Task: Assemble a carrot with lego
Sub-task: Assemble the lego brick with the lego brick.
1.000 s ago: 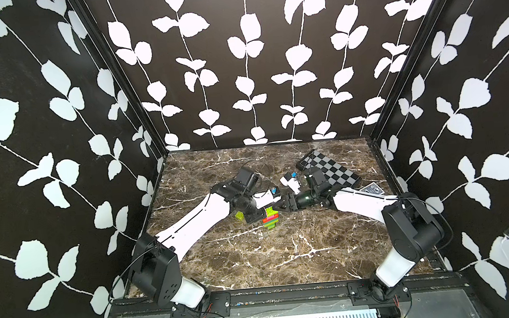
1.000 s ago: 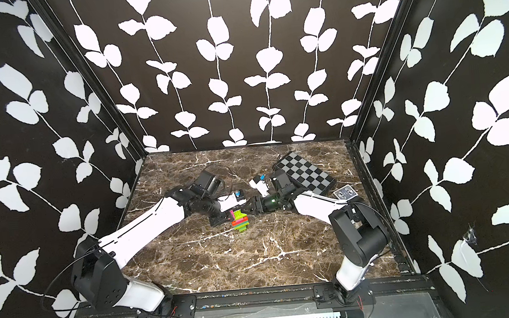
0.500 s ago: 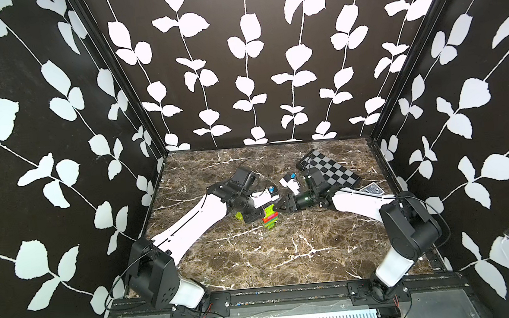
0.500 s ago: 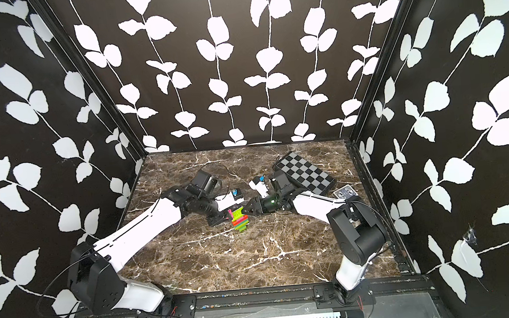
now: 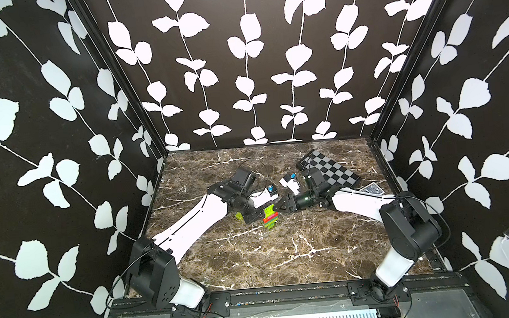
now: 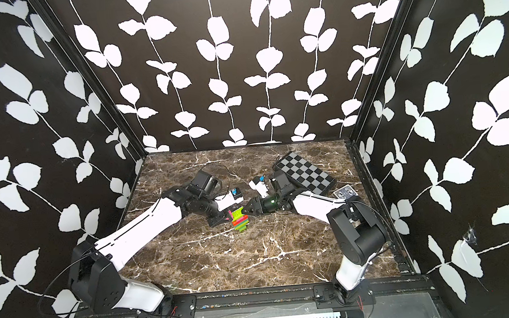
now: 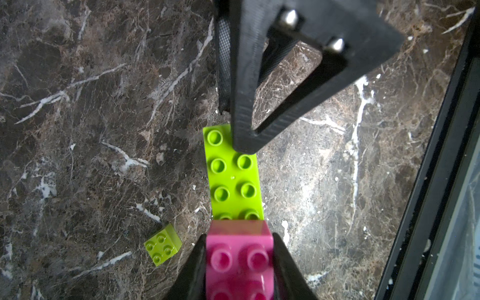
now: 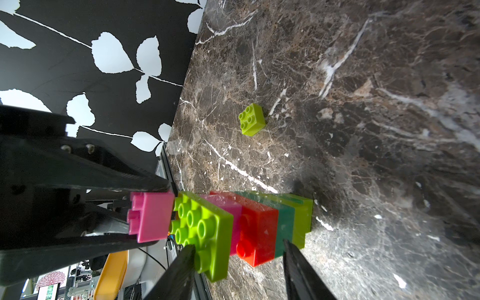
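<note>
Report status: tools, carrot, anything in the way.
Left tool shut on pink brick. Right tool shut on carrot, pink brick against its lime plate. Loose lime brick aside, not blocking.

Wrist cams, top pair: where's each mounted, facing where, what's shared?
Top views: high on the arm-base side, looking down and back over the brown marble tabletop; left arm, right arm show whole.
Left wrist: on the left arm, looking along the left claw, shut on a pink studded brick.
Right wrist: on the right arm, looking along the right claw, shut on the striped brick carrot.
Shared: both wrist views show the loose lime-green brick and the opposite claw.
</note>
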Robot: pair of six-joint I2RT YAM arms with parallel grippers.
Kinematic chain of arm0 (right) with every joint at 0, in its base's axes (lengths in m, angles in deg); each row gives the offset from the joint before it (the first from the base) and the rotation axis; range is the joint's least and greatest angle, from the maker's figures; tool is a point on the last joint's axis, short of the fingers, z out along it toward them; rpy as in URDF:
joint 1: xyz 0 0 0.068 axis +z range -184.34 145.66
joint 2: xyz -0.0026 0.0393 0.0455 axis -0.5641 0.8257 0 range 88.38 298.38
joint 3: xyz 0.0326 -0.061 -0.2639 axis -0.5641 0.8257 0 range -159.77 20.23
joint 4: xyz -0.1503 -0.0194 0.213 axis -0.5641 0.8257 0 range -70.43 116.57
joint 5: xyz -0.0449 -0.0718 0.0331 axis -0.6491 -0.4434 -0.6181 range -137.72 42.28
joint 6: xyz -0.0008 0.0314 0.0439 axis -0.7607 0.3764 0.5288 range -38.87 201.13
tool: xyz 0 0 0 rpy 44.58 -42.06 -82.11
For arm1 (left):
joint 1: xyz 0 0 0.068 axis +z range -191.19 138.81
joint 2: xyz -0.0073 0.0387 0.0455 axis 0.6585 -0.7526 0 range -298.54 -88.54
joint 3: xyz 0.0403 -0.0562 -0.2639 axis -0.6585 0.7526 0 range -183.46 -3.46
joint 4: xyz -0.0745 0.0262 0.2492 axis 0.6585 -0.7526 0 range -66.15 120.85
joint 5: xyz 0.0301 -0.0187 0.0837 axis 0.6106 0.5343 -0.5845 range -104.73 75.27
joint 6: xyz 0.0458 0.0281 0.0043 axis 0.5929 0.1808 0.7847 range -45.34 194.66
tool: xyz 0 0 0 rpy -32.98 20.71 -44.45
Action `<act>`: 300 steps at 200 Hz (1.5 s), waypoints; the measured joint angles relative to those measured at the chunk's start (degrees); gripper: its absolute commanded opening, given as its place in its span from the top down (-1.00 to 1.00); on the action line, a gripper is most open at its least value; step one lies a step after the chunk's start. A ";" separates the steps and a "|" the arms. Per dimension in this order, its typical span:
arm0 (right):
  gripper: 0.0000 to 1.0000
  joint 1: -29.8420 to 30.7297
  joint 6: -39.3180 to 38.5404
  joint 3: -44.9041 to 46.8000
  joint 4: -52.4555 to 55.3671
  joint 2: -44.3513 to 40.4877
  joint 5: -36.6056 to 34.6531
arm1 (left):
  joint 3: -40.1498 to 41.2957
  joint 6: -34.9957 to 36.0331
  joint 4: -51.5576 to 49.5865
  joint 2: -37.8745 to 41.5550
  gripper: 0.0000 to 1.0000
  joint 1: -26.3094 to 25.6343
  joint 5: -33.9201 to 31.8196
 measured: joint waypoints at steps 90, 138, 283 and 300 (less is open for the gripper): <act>-0.08 0.09 0.00 0.00 -0.02 0.00 0.00 | -0.02 -2.56 1.05 -0.66 0.82 -0.98 -1.77; -0.15 0.13 0.26 -0.09 -0.02 0.00 -0.09 | -0.02 -2.56 1.01 -0.66 0.93 -1.29 -3.02; -0.03 -0.04 4.00 -1.29 -4.46 3.08 0.46 | -0.09 -1.62 0.66 -0.72 1.00 -1.53 -3.19; -0.02 -0.04 3.96 -1.29 -4.52 3.08 0.44 | -0.55 -1.49 0.11 -1.03 1.00 -1.53 -3.39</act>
